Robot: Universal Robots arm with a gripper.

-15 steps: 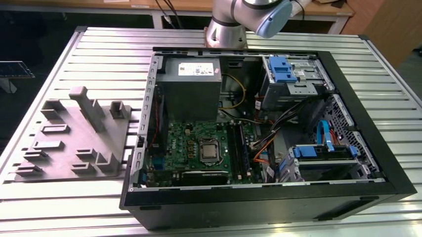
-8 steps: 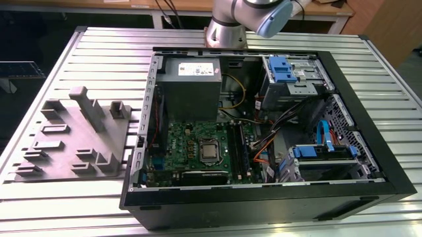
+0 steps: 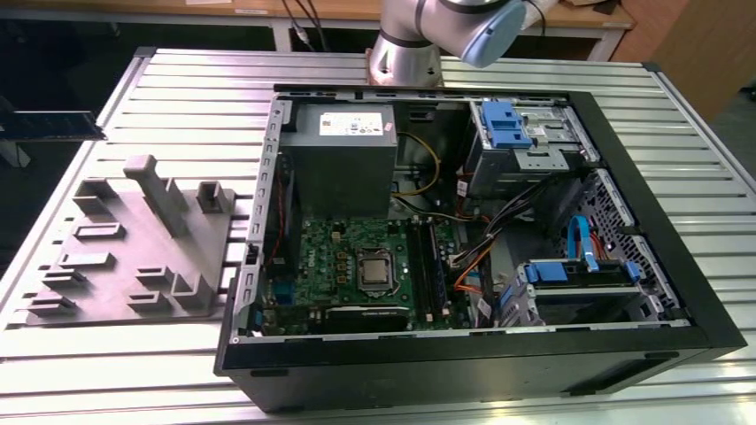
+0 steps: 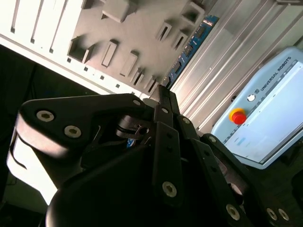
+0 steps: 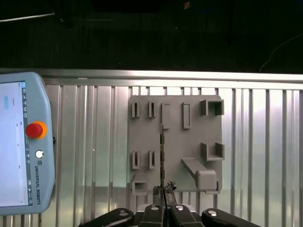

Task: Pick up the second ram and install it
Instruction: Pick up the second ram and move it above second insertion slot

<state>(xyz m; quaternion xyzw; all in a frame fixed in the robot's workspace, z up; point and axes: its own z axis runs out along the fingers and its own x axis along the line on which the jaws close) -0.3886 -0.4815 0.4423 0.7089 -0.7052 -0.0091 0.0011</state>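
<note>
Clearly the pick-up half is done: the gripper (image 5: 164, 194) has its jaws pressed together on the second ram (image 5: 162, 151), pinching one end so that the stick juts out edge-on from the fingertips in the first wrist view. In the second wrist view its blue-green board face shows, reaching out over the grey holder tray (image 4: 142, 28). No part of it appears to sit in any of the tray's pockets. In the exterior view the stick hangs at the view's left, by the edge of the slotted aluminium table (image 3: 189, 88), well apart from the open computer case (image 3: 473, 363). Installing is what remains, by my judgement. The dark memory slots (image 3: 433, 266) beside the processor on the green motherboard (image 3: 336, 257) are not yet reached. Whether a neighbouring slot is already filled I cannot tell.
</note>
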